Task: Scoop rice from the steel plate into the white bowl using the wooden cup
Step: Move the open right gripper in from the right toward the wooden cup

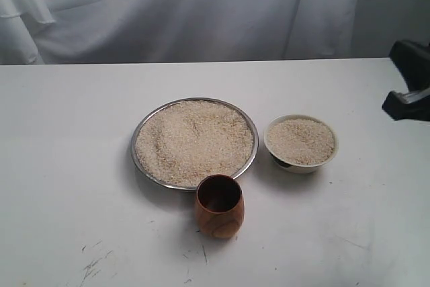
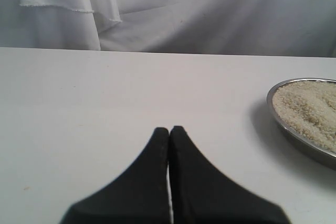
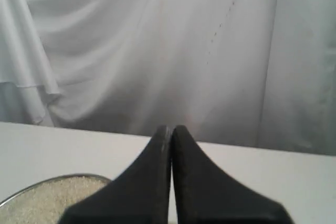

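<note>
The steel plate (image 1: 139, 160) lies mid-table, heaped with off-white rice (image 1: 195, 140). To its right stands the white bowl (image 1: 295, 166), filled with rice to near its rim. The wooden cup (image 1: 219, 208) stands upright by itself just in front of the plate, its dark inside showing. My left gripper (image 2: 169, 128) is shut on nothing and hovers over bare table, with the plate's rim (image 2: 274, 111) and rice (image 2: 310, 107) off to one side. My right gripper (image 3: 171, 127) is also shut and empty; a grey-rimmed dish of rice (image 3: 52, 199) shows beside it.
A white curtain (image 1: 201, 11) hangs behind the table's far edge. A dark part of the right arm (image 1: 410, 92) juts in at the right edge of the exterior view. Faint scuff marks (image 1: 94, 263) mark the white tabletop near the front left.
</note>
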`<act>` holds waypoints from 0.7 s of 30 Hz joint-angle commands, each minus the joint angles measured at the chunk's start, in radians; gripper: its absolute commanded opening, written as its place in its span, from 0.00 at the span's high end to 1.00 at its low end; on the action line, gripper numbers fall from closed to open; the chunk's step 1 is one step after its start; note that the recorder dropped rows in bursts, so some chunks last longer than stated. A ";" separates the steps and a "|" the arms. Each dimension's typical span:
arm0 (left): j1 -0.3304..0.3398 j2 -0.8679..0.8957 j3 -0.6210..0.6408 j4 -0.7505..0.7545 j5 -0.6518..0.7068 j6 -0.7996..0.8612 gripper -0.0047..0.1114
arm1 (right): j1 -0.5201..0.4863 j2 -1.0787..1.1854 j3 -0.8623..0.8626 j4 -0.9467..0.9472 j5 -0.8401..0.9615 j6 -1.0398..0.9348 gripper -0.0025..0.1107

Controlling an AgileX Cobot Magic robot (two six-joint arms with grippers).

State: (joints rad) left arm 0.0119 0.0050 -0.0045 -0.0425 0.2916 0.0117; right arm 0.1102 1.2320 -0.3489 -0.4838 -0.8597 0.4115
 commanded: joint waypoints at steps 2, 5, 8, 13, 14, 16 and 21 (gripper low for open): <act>-0.002 -0.005 0.005 -0.001 -0.006 -0.003 0.96 | 0.000 0.093 0.052 -0.025 -0.120 0.004 0.98; -0.002 -0.005 0.005 -0.001 -0.006 -0.003 0.96 | 0.000 0.137 0.061 -0.044 -0.150 0.004 0.98; -0.002 -0.005 0.005 -0.001 -0.006 -0.003 0.96 | 0.000 0.184 0.062 -0.206 -0.150 0.004 0.98; -0.002 -0.005 0.005 -0.001 -0.006 -0.003 0.96 | 0.000 0.298 0.064 -0.321 -0.170 -0.001 0.98; -0.002 -0.005 0.005 -0.001 -0.006 -0.003 0.96 | 0.000 0.320 0.064 -0.336 -0.185 -0.017 0.98; -0.002 -0.005 0.005 -0.001 -0.006 -0.003 0.96 | 0.000 0.375 0.064 -0.426 -0.224 -0.079 0.98; -0.002 -0.005 0.005 -0.001 -0.006 -0.003 0.96 | 0.000 0.487 0.064 -0.499 -0.246 -0.155 0.98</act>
State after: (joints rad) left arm 0.0119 0.0050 -0.0045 -0.0425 0.2916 0.0117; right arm 0.1102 1.6835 -0.2893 -0.9650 -1.0857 0.2853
